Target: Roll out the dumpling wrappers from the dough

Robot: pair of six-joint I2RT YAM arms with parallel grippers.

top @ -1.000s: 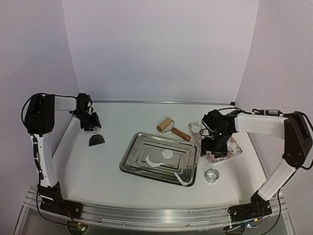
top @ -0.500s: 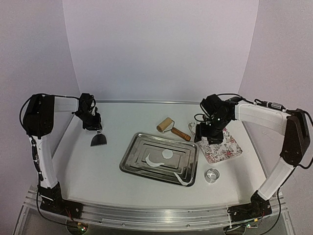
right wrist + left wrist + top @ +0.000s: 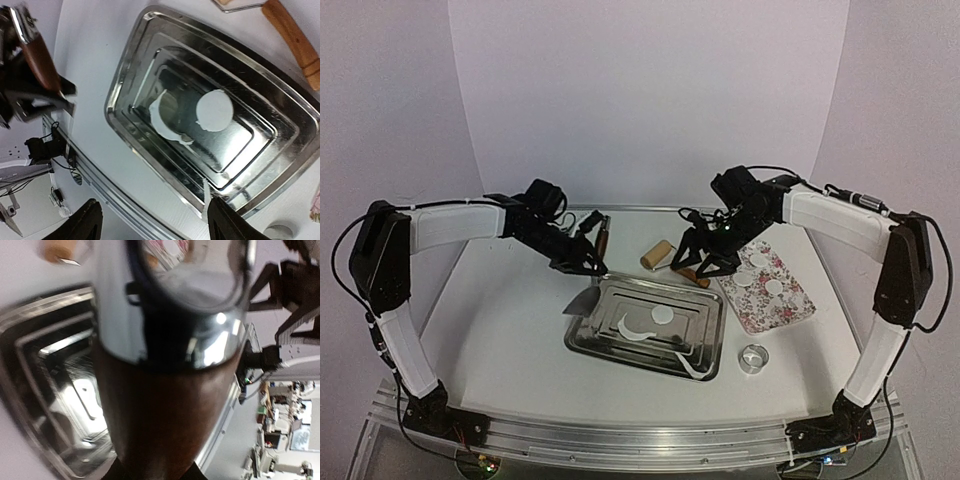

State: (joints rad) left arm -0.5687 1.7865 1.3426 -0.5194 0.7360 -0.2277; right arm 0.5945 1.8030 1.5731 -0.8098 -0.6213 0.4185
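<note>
Soft, even light is filling everything; glare is streaking the steel tray (image 3: 115,95) below the right gripper (image 3: 152,222); the wooden handle (image 3: 165,415) is blurring.

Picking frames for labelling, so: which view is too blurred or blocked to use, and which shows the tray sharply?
Left wrist: the held scraper fills the frame, out of focus, with glare on its metal. Right wrist: tray and round wrapper are sharp. Top external: evenly lit.

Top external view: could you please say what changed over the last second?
The left end effector carried the scraper rightward to the tray's far-left corner. The right end effector swung left off the floral plate toward the rolling pin, uncovering three dumpling wrappers. Unmoved: tray, ring cutter.
</note>
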